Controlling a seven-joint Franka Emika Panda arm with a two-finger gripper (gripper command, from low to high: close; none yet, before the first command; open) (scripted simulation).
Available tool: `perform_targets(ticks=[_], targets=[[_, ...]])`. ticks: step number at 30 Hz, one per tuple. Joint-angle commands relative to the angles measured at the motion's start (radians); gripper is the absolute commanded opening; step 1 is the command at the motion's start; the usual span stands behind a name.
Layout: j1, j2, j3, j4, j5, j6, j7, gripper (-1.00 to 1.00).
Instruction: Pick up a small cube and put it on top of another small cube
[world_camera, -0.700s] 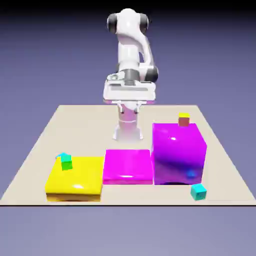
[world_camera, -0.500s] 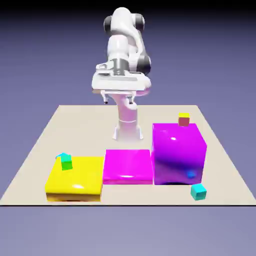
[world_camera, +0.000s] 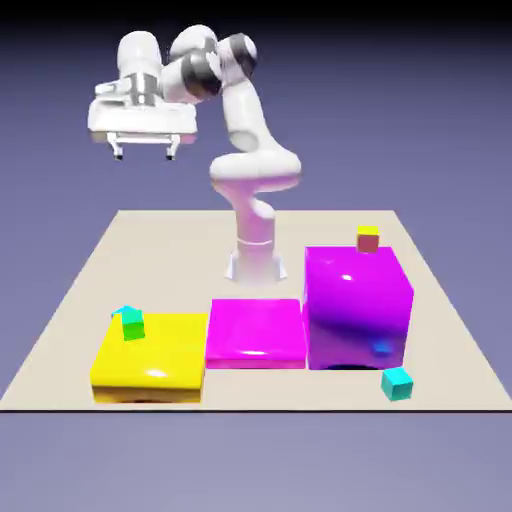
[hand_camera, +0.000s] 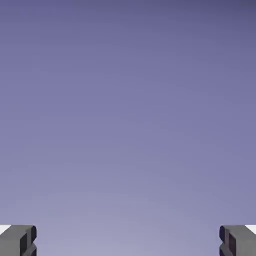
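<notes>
gripper (world_camera: 144, 156) in the exterior view: high above the table (world_camera: 75, 300), fingers spread wide, nothing between them. the small cube to be picked, seemingly the cyan-topped one with a sliver of blue side (world_camera: 121, 311), lies well below the gripper, mostly hidden behind the green cube (world_camera: 133, 329). whether it sits on the yellow block (world_camera: 150, 350) or on the table behind, i cannot tell. that is the first risk: a wrong guess at its height would make the fingers close above it or strike the block. the green cube, so near it, could be knocked by a descending finger or gripped by mistake. the teal cube (world_camera: 397, 384), below the gripper and far off to the exterior view's right, is a tempting wrong target because its colour is close. the other small cube, red with a yellow top (world_camera: 368, 238), is lower than the gripper and well off to the same side, on the tall purple block (world_camera: 355, 305); carried too low, the load could hit that block, and a hasty release might topple the stack.

hand view: released fingertips (hand_camera: 128, 241) far apart, only plain backdrop ahead of them. with no cube in sight there, a blind descent could miss through poor alignment.
</notes>
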Motion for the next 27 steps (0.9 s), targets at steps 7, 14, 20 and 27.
perform_targets(ticks=[7,14,20,27], targets=[[0.09,-0.098,-0.254,0.105,-0.008,-0.154,-0.25,0.0],[0.179,-0.196,-0.507,0.21,-0.016,-0.308,-0.5,0.0],[0.256,-0.281,-0.725,0.3,-0.023,-0.441,-0.714,0.0],[0.346,-0.379,-0.979,0.405,-0.031,-0.595,-0.964,0.0]])
